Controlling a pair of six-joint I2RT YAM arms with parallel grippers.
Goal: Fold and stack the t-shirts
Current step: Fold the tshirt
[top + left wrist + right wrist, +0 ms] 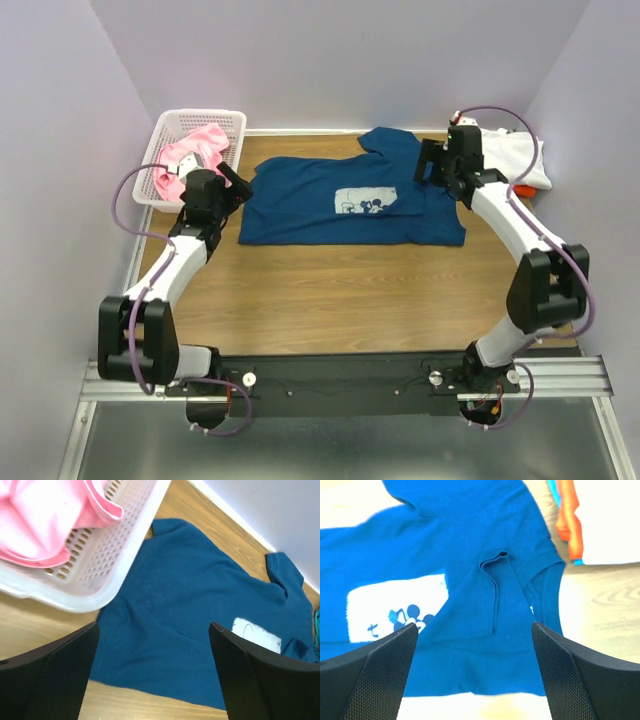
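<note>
A navy blue t-shirt (350, 200) with a pale mouse print (395, 605) lies spread on the wooden table, one flap folded over its lower half and a sleeve pointing to the back. My left gripper (235, 190) hovers open over its left edge (200, 610), nothing between the fingers. At the shirt's right end, near the collar (470, 555), my right gripper (435, 165) is open and empty too. A pink t-shirt (195, 155) fills the basket. A white t-shirt (520, 160) lies at the back right on an orange one (568, 515), with a teal edge (552, 487) showing.
The white lattice basket (165, 125) stands at the back left, its corner (100, 570) near the navy shirt's edge. Walls enclose the table on the left, back and right. Bare wood (350, 290) stretches between the shirt and the arm bases.
</note>
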